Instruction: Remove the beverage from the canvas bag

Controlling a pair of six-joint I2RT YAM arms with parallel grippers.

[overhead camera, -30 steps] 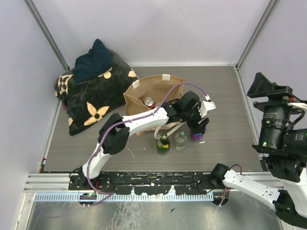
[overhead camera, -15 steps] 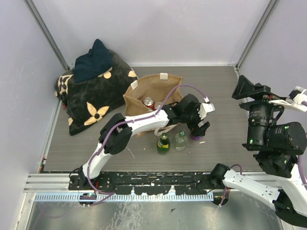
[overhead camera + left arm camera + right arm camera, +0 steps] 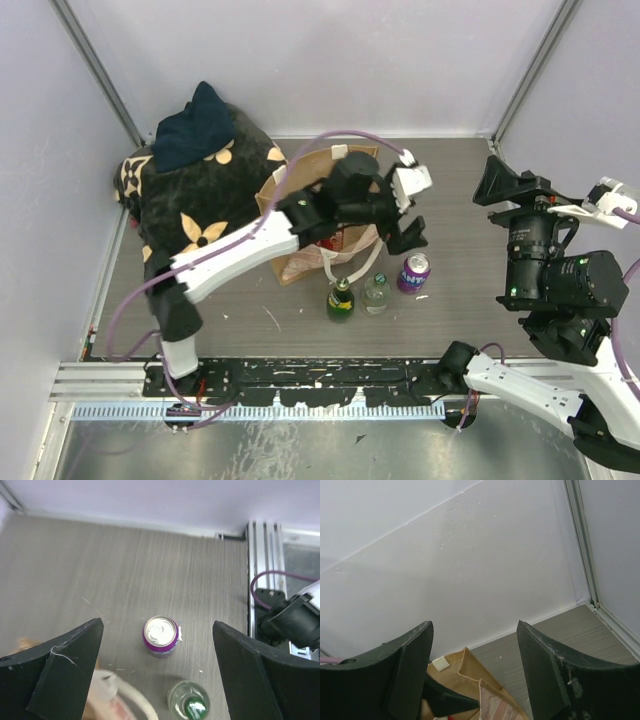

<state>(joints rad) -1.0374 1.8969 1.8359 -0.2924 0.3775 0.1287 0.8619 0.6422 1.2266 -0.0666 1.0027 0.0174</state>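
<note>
The tan canvas bag stands open mid-table with cream handles; my left arm covers most of its opening. It also shows in the right wrist view. A purple can stands upright on the table to the right of the bag, and in the left wrist view it is below and apart from the fingers. My left gripper is open and empty, raised above the bag's right edge and the can. My right gripper is open and empty, held high at the right.
A green bottle and a clear bottle stand in front of the bag. A black bag with tan flowers, with a dark blue cloth on top, lies at the back left. A wall rail runs at the back right.
My left gripper has let go of the purple can, risen and moved back toward the bag. The can stays standing on the table. My right arm has shifted slightly.
</note>
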